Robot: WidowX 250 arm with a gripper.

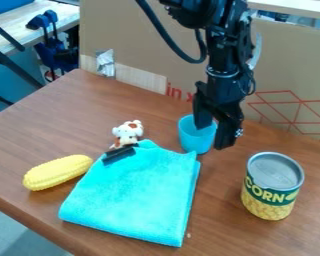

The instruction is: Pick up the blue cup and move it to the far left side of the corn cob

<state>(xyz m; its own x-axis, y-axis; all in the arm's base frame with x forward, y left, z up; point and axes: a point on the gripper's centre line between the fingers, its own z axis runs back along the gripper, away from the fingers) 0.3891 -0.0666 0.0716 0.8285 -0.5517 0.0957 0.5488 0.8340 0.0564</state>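
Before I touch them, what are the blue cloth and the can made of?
The blue cloth looks like soft, matte fabric, maybe microfiber: its surface seems fuzzy and it lies folded. The can looks like metal, with a smooth grey top and raised rim; its printed wrap may be paper.

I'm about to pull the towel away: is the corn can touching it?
Apart. The camera view shows brown tabletop between the can and the towel's right edge.
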